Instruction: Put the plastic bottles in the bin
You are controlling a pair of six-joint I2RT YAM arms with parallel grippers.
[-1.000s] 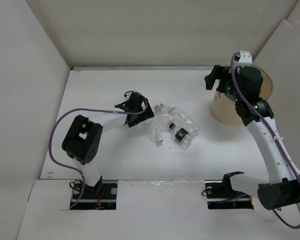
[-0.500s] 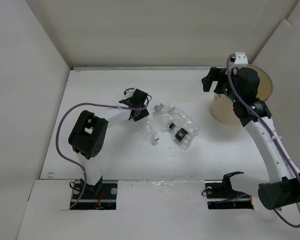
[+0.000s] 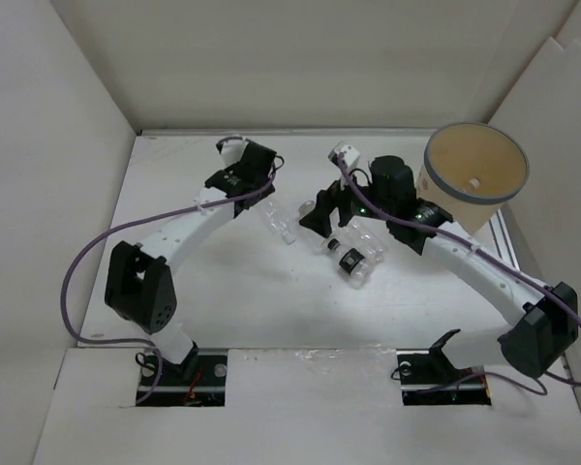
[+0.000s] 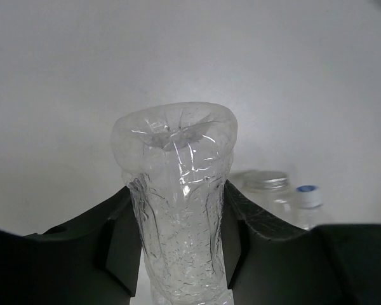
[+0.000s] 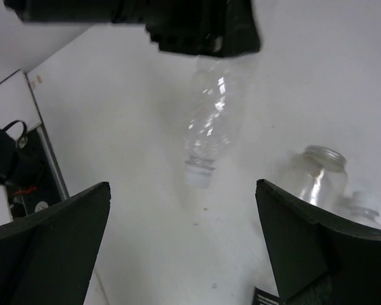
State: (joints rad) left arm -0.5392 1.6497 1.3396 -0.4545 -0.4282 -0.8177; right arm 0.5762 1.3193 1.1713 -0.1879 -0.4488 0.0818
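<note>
My left gripper (image 3: 264,203) is shut on a clear plastic bottle (image 3: 280,225), its dark fingers (image 4: 117,235) pressing both sides of the crumpled body (image 4: 178,210). In the right wrist view that bottle (image 5: 216,117) hangs neck down under the left gripper (image 5: 197,25), above the table. My right gripper (image 3: 315,219) stands open just right of it, with nothing between its fingers (image 5: 51,254). More clear bottles (image 3: 353,254) lie in a cluster mid-table, one with a black label (image 3: 351,260). The tan bin (image 3: 474,165) with its grey band stands at the back right.
White walls enclose the table on the left, back and right. A silver-lidded clear bottle (image 5: 314,175) lies close to my right gripper's right finger. A white-and-blue cap (image 4: 307,194) shows beyond the held bottle. Something small and white (image 3: 474,181) lies inside the bin.
The left gripper shut on a bottle and raised it off the table toward the back. The right arm swung from over the bin to mid-table beside the bottles, uncovering the bin.
</note>
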